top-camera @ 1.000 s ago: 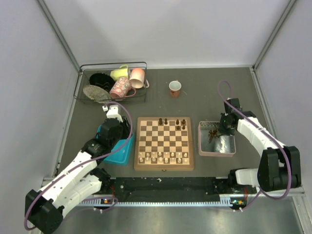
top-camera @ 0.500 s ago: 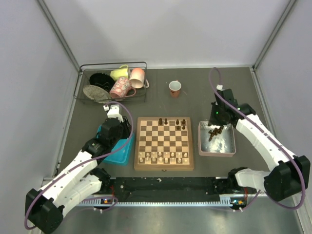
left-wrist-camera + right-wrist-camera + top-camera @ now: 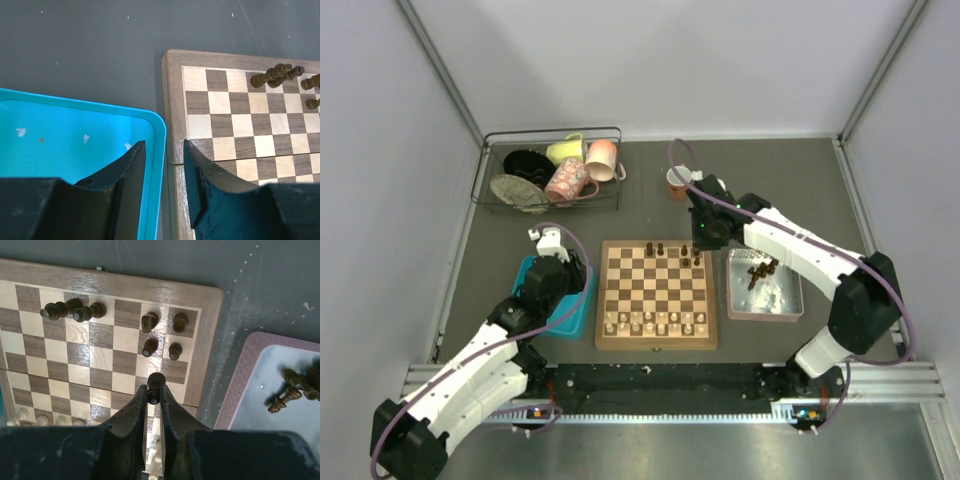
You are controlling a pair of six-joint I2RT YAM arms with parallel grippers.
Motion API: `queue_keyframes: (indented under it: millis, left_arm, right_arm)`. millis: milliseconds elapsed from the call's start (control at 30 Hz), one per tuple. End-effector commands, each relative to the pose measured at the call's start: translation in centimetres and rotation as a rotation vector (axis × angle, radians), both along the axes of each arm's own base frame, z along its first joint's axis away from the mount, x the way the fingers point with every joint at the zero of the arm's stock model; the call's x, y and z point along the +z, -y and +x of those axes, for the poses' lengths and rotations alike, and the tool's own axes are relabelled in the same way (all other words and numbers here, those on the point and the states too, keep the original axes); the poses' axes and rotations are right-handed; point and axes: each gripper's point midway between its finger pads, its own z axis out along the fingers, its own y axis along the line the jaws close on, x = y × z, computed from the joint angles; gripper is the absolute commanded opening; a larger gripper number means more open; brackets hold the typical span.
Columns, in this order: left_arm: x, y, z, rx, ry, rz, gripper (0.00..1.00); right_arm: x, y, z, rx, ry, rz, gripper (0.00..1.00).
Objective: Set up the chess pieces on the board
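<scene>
Across the dark grey table [image 3: 770, 180], the biggest thing is the wire dish rack [image 3: 510, 148] in the far left corner, which holds mugs [image 3: 570, 180] and a dark bowl [image 3: 525, 161]. Next in size is the chessboard [image 3: 655, 285], set square at the near middle between two trays. The blue tray [image 3: 565, 318] is just to its left and the grey tray [image 3: 782, 300], pinkish at the rim, is just to its right.

My left gripper [image 3: 164, 150] hangs over the blue tray's right rim, beside the board's wooden frame. Its jaws stand a narrow way apart with nothing between them. My right gripper [image 3: 154, 396] reaches over the board's right side, pinched tight on a held chessman [image 3: 155, 381], dark with a round head. Whether its foot touches the square below I cannot tell.

A reddish cup [image 3: 677, 182] stands beyond the board, apart from it and close by my right arm.

Smaller still, four standing chessmen [image 3: 149, 320], all dark, make a two-by-two block on the far right squares. They are just beyond the one I hold and are the nearest things in its way. Two more dark ones, the far-row pair [image 3: 70, 309], stand close together further left. Several loose chessmen [image 3: 282, 397], also dark, lie in the grey tray. Pale chessmen [image 3: 655, 322] line the board's near side.
</scene>
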Motion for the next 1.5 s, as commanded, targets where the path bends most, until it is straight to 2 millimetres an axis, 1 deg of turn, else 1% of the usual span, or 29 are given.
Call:
queue_keyframes:
  millis: [0,33,100,133,167,200,233,333,400,500,567,833,967,1233,1467]
  left_arm:
    - [1.7,0.0,0.7,0.000,0.124,-0.033,0.41]
    - [1.1,-0.2,0.6,0.001,0.120,-0.029,0.43]
    - [1.4,-0.1,0.5,-0.008,0.145,-0.032,0.44]
    - [1.1,-0.2,0.4,-0.014,0.146,-0.028,0.45]
    - [1.1,-0.2,0.3,-0.015,0.149,-0.027,0.47]
    - [1.0,-0.3,0.3,-0.013,0.151,-0.025,0.48]
    - [0.7,-0.3,0.3,-0.011,0.149,-0.027,0.48]
    - [0.3,-0.4,0.3,-0.002,0.153,-0.032,0.50]
    - [0.4,-0.4,0.3,-0.006,0.160,-0.036,0.50]
    - [0.0,-0.4,0.2,-0.002,0.164,-0.042,0.53]
    - [0.4,-0.2,0.5,-0.008,0.191,-0.059,0.53]
    - [0.3,-0.2,0.5,-0.008,0.194,-0.061,0.55]
    - [0.3,-0.1,0.5,-0.008,0.194,-0.061,0.55]
    - [0.3,-0.1,0.5,-0.010,0.194,-0.060,0.55]
    - [0.3,-0.1,0.5,-0.011,0.195,-0.061,0.55]
  right_arm:
    - [1.0,-3.4,2.0,0.021,0.049,0.048,0.00]
    - [0.8,-3.8,2.1,0.031,0.044,0.049,0.00]
    - [0.7,-4.8,2.1,0.050,0.043,0.052,0.00]
    - [-0.1,-5.3,2.2,0.057,0.029,0.039,0.00]
    - [0.0,-5.9,2.1,0.071,0.032,0.038,0.00]
    - [-0.2,-6.2,2.2,0.076,0.030,0.036,0.00]
    - [-0.8,-6.5,2.2,0.080,0.018,0.026,0.00]
    - [-1.3,-7.1,2.2,0.092,0.009,0.020,0.00]
    - [-1.9,-7.4,2.2,0.096,-0.001,0.011,0.00]
    - [-2.7,-7.6,2.3,0.099,-0.017,0.004,0.00]
    - [-3.3,-7.8,2.2,0.106,-0.032,-0.001,0.00]
    - [-4.8,-8.0,2.1,0.108,-0.052,-0.027,0.00]
    - [-5.0,-7.9,2.3,0.104,-0.047,-0.038,0.00]
    - [-6.2,-7.8,2.5,0.103,-0.060,-0.061,0.00]
    - [-6.2,-7.4,2.5,0.094,-0.050,-0.074,0.00]
